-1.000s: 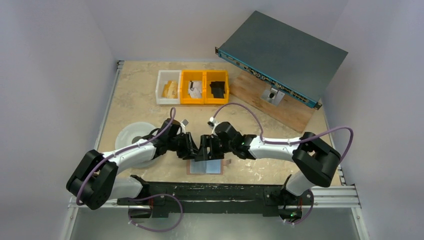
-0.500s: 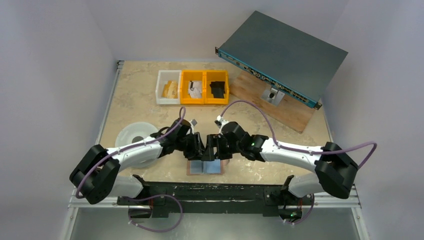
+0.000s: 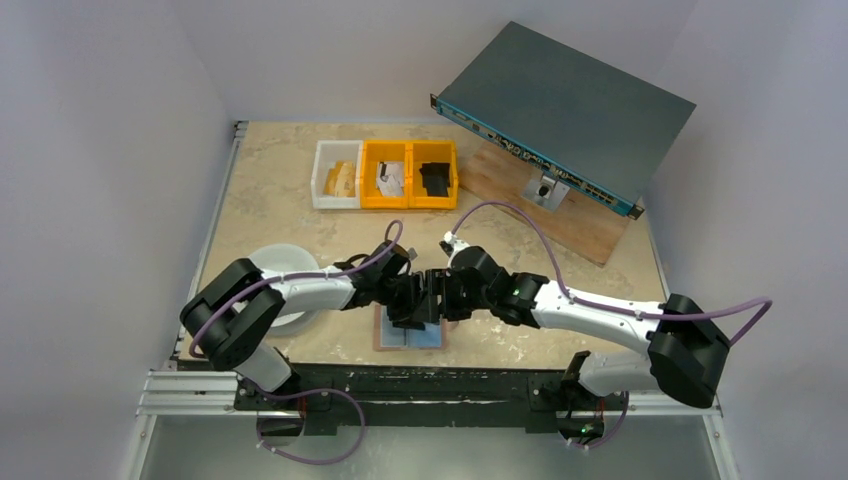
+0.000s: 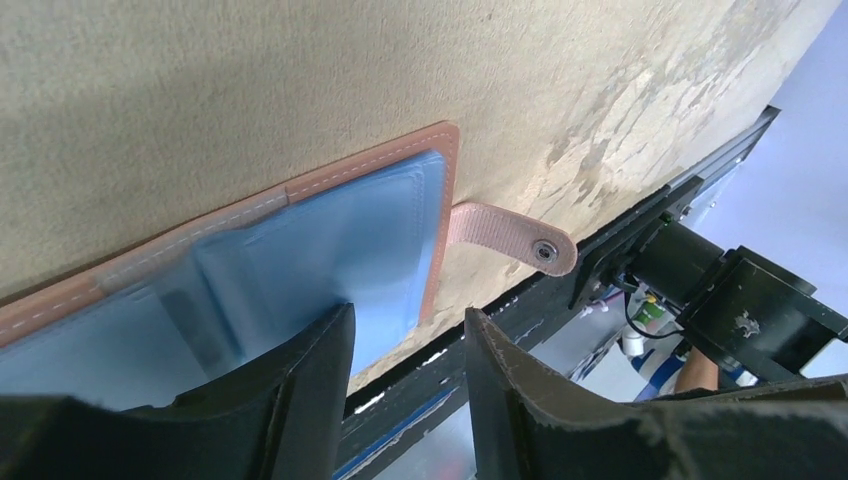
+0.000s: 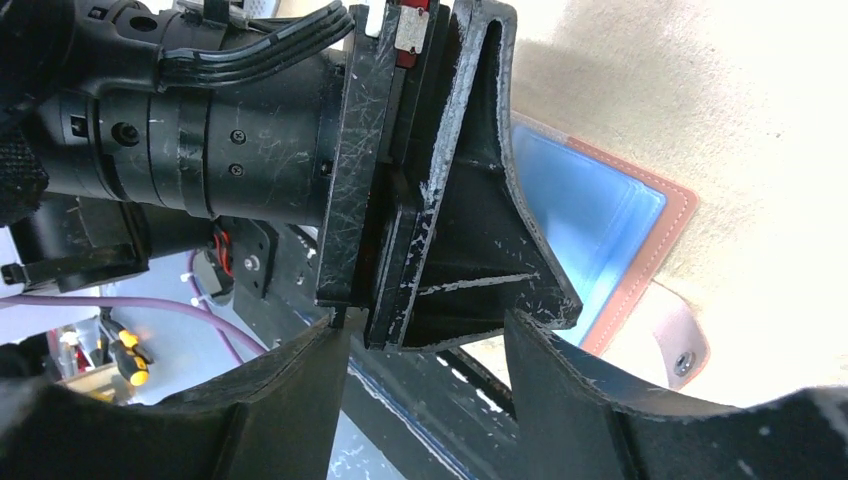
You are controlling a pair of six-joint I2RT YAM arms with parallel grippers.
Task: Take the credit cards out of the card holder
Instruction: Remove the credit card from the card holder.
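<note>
The small pinkish-tan leather bifold card holder [image 3: 410,338] lies opened flat on the mottled beige counter [image 3: 280,200] near its front edge, pale blue shiny inner faces up, with its little snap tab [image 4: 510,235] sticking out sideways onto the counter. The credit cards cannot be made out as separate pieces; I judge they sit tucked in the blue pockets.

The holder looks light and floppy, so it will likely slide or lift if a card is pulled without something pinning it. The pocket faces look glossy and slippery (poor for a pinch). A card should be thin, stiff and hard to catch lying flat, so the place to take hold is any exposed short edge at a pocket mouth, with the other arm pressing down on the leather border.

The left fingers [image 4: 300,400] are partly spread with nothing between them. 1 tip hangs over the corner of the blue face by the tab; contact cannot be confirmed. The right fingers [image 5: 280,410] stand wider apart, also empty, poised close behind the left arm's wrist.
</note>
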